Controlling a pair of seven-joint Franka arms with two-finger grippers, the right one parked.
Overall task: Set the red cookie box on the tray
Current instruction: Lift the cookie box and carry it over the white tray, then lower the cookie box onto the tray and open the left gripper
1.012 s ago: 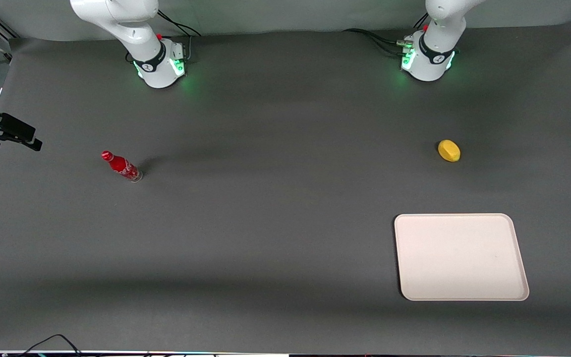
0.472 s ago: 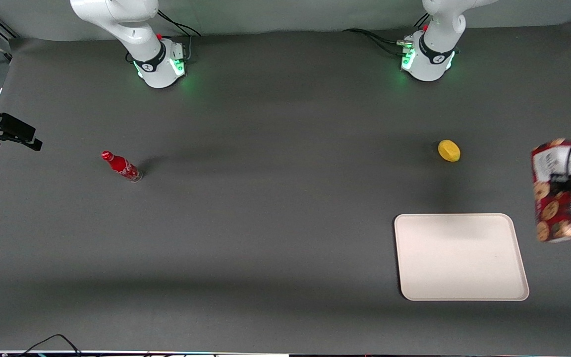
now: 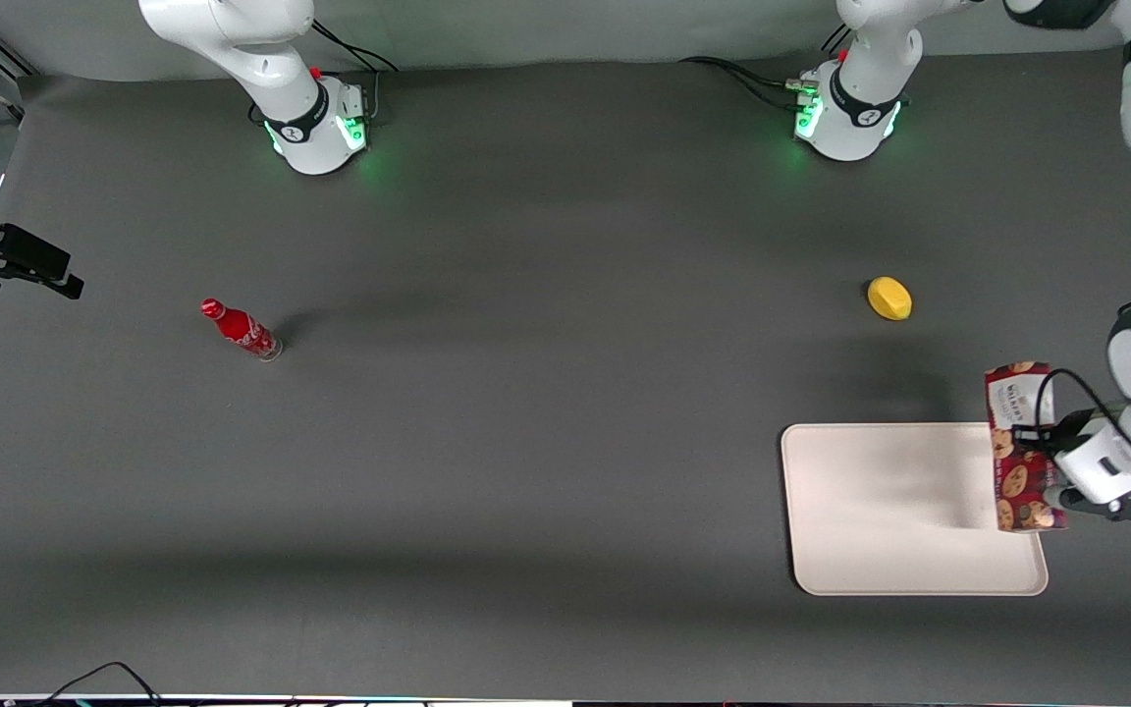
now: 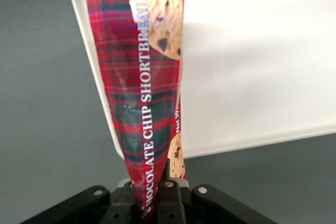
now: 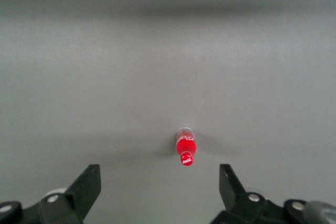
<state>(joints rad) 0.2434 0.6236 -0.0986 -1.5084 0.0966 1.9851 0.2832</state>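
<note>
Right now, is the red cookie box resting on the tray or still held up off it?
Held up: the gripper is shut on the red cookie box, which hangs over the tray edge.

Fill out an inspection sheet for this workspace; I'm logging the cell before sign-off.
Surface: dark grey table mat, no spills seen.
Job's things: red cookie box held in the air over the tray's edge at the working arm's end; cream tray carries nothing.
Clutter: yellow lemon-like object farther from the front camera than the tray; small red bottle upright toward the parked arm's end.
Grippers: gripper shut on the box's end.
Cables: black cable looping by the box; cable at the table's near edge.
Surroundings: parked arm's black gripper at the table's side.
</note>
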